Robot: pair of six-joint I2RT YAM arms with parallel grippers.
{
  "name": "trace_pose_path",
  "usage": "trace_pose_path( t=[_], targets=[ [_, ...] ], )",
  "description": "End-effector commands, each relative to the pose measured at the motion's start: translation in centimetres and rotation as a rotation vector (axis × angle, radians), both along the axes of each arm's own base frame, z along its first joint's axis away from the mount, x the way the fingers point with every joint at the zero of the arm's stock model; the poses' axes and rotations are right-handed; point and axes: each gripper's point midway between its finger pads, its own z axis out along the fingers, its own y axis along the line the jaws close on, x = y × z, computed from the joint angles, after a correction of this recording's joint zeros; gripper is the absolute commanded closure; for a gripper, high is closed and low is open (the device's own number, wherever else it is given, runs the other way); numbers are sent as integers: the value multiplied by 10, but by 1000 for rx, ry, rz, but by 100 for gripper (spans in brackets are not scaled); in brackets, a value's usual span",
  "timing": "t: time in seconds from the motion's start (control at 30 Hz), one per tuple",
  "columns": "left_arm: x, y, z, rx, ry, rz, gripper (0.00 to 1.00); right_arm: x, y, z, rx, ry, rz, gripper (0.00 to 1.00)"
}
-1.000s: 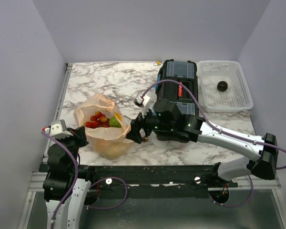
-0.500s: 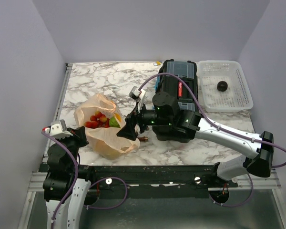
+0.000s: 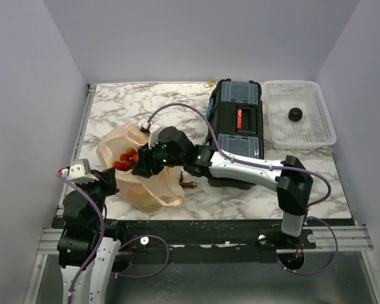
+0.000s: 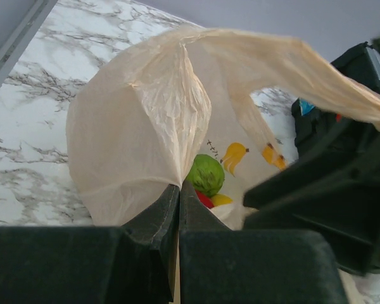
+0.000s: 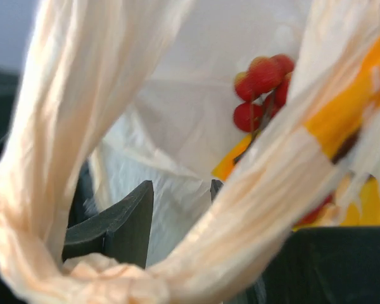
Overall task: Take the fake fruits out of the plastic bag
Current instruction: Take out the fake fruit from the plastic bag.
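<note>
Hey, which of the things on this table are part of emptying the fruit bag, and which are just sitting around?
Part of the job: plastic bag, fake fruits inside it, left gripper pinching the bag, right gripper at its opening.
Just lying about: black toolbox, brown tap, dark ball in the white basket.

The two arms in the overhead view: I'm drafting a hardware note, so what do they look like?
Both share a build: the left arm and right arm have white links between bulky black joints, each trailed by a purple cable. A small white block sits at the left wrist. The fingers are plain black wedges.
</note>
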Motion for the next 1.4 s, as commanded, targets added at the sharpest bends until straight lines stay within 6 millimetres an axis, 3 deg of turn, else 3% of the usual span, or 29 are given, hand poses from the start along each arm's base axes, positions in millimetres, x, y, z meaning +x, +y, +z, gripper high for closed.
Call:
trace_pose_path(
  t=[0.0, 0.1, 0.23, 0.47, 0.77, 0.93, 1.2, 1.27, 1.37],
  targets=[
    [-2, -17, 11, 22, -65, -111, 100, 42, 15, -6, -71, -25, -195, 56],
    [-7, -29, 16, 29, -101, -183, 100, 60, 18, -13, -114, -39, -250, 52],
    [-7, -30, 17, 31, -106, -194, 100, 77, 18, -36, -211, -62, -276, 38],
    [-2, -26, 11, 25, -73, -163, 100, 59, 18, -81, -338, -73, -113, 19],
    [9, -28, -1, 23, 3, -164, 100, 50, 17, -127, -419, -80, -62, 1],
    [11, -29, -5, 22, 27, -174, 100, 50, 21, -156, -486, -109, -68, 0],
    [16, -30, -13, 22, 72, -176, 100, 77, 1, -205, -675, -198, -218, 2],
    [17, -30, -14, 22, 80, -174, 100, 81, 0, -207, -680, -213, -244, 8],
    [19, -30, -16, 22, 94, -173, 100, 85, 4, -197, -638, -224, -262, 26]
  ],
)
